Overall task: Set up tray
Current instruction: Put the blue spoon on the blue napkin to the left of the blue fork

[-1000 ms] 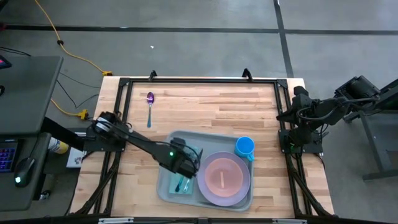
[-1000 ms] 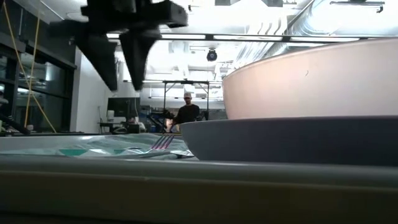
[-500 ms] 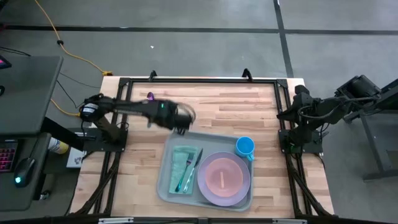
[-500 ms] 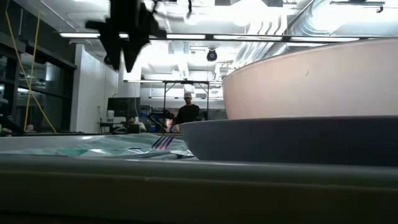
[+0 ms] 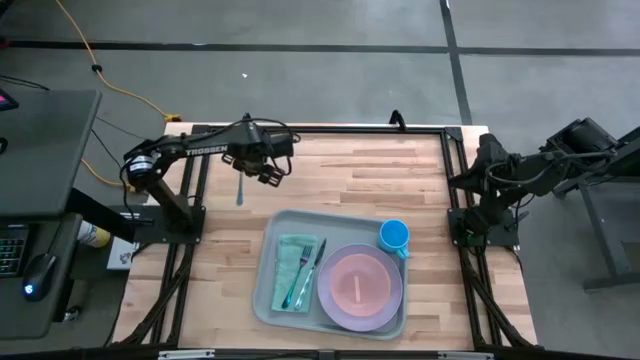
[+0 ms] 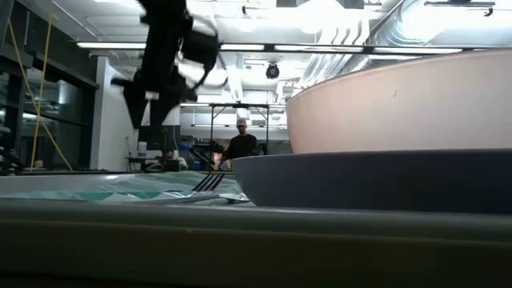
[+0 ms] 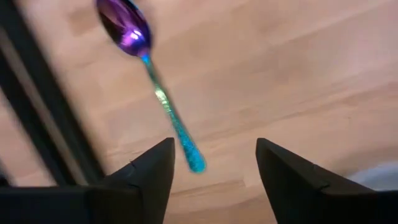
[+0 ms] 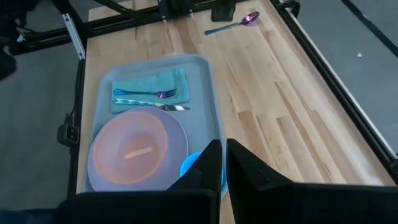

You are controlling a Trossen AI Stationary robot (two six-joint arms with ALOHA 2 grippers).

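- On the near half of the wooden table (image 5: 400,180), midway between its left and right sides, lay the tray (image 5: 268,290), flat and square to the table edge.
- Inside the tray, at its left end, a teal napkin (image 5: 290,262) lay folded, with a fork (image 5: 299,280) and a knife (image 5: 317,258) resting side by side on top of it.
- Beside the napkin, filling most of the tray's right part, sat a lavender plate (image 5: 385,315) with a pink bowl (image 5: 355,283) nested on it; I could see nothing in the bowl but a pale streak across its middle.
- At the tray's far right corner stood a blue cup (image 5: 394,236), just beside the plate; what it held I could not tell.
- Well apart from the tray, near the table's far left corner, a purple-bowled spoon (image 7: 152,81) lay on the bare wood.
- The left gripper (image 5: 268,168) hung over that spoon, its two fingers (image 7: 149,180) spread wide with the teal tip of the handle between them, not touching it.
- The right gripper (image 8: 224,165) waited off the table's right side, fingers pressed together, holding nothing.
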